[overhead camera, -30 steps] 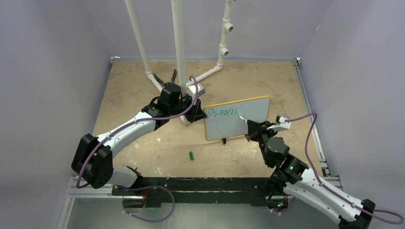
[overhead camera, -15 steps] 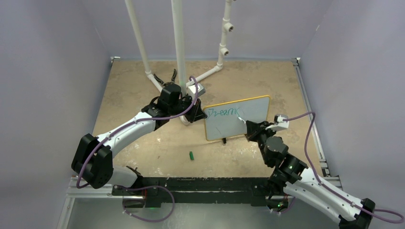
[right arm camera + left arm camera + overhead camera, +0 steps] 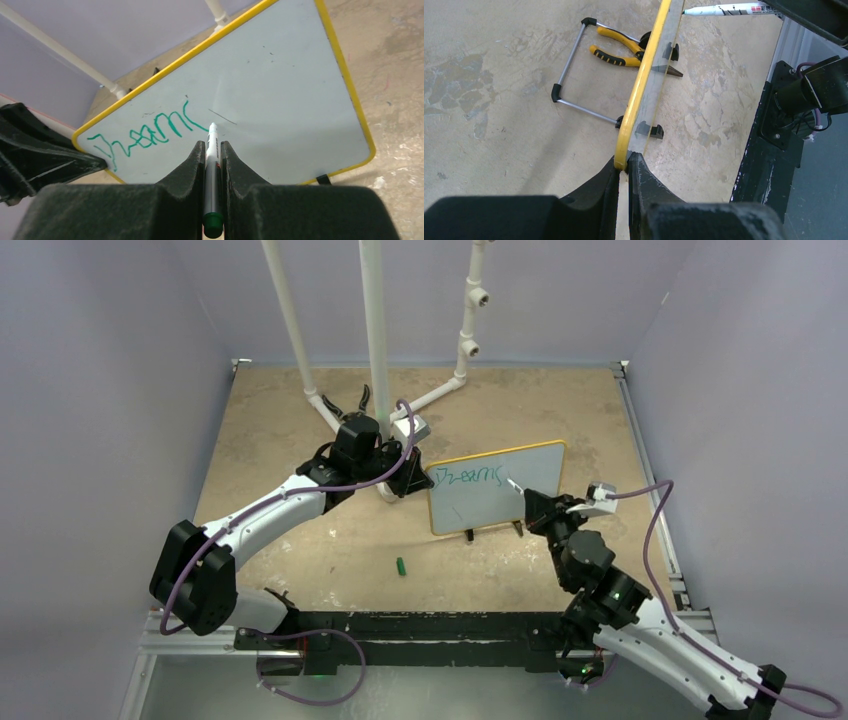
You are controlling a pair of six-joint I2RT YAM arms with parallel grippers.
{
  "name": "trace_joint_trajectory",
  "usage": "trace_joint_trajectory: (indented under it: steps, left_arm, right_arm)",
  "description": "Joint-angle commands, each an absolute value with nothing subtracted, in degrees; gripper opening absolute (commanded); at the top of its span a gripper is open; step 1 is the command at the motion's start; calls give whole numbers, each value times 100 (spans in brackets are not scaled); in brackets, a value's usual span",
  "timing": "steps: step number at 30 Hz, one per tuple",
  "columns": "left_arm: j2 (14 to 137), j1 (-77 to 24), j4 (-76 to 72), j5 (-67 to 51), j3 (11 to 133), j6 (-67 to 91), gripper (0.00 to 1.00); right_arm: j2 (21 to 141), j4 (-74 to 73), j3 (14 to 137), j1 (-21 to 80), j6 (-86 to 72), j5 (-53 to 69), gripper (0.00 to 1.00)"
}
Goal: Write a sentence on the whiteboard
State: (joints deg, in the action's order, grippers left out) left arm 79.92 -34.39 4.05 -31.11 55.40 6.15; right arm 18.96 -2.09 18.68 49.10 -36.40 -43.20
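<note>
Presently the left gripper (image 3: 624, 164) pinches the yellow-rimmed whiteboard (image 3: 280, 85) by its edge; the right gripper (image 3: 212, 150) clamps a white marker (image 3: 212, 167) at the green lettering (image 3: 145, 136).

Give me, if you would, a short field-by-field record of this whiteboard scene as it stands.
whiteboard: stands on the table, yellow rim
sentence: green lettering, roughly "Dreams", at the board's upper left; the rest is blank
left gripper: shut on the whiteboard's rim at its left edge
right gripper: shut on the marker, tip at the board just past the last letter
green piece: small, perhaps the marker's cap; lies in front of the board, apart from it
pliers: yellow-handled, on the table behind the board
</note>
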Motion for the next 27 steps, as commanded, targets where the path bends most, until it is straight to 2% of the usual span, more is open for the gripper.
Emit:
trace_joint_trajectory:
  steps: [1,7,27]
  left_arm:
    - [7919,-3349,288,-2908,5491,417,0]
    - [7919,-3349,290,-2917,5496,418,0]
    - [7910,-3354,281,-2944,5490,425,0]
  right_arm:
    - [2095,-181,2161,4904,-3610,-4943,0]
    - [1972,361,2126,4907,-3173,-4956,0]
    - [2341,821,2091,4904,-2821,-5133,0]
